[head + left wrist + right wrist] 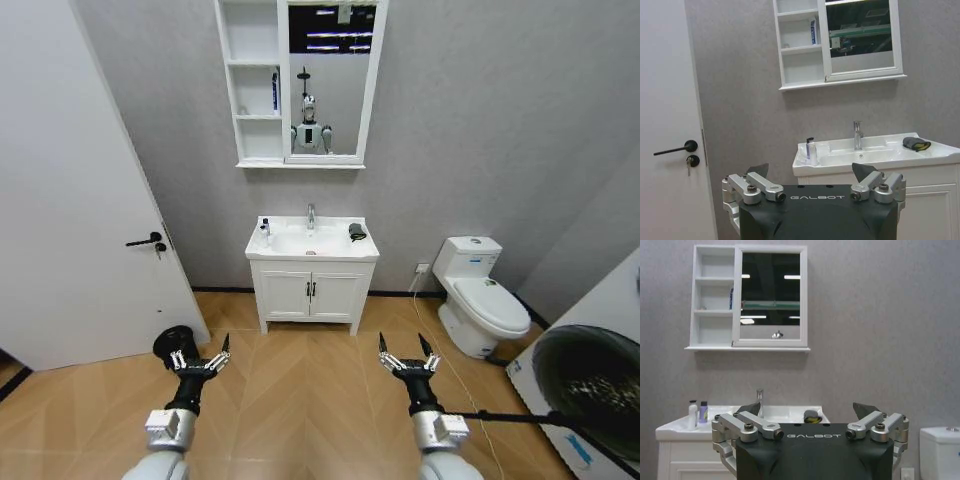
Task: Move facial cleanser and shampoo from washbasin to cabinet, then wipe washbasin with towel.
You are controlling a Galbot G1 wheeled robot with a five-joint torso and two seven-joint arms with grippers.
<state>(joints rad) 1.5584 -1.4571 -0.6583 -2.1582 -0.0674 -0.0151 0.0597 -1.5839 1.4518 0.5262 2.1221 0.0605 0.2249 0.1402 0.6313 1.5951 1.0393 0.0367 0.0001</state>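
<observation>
I am standing well back from the washbasin (312,243), both arms held low ahead. Left end effector (204,359) and right end effector (408,353) are both released, grasping nothing. Two bottles (697,413) are standing at the basin's left corner; the towel (357,232) is lying at its right. A blue tube (275,92) is sitting on a cabinet (252,85) shelf. In my judgement, I should be driving in square to the basin, stopping within reach of the bottles.

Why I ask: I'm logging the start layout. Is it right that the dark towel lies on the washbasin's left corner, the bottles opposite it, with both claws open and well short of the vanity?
Not quite: the head view shows the towel on the washbasin's right corner, with the bottles on the left. The left claw and right claw are open, well short of the vanity.
</observation>
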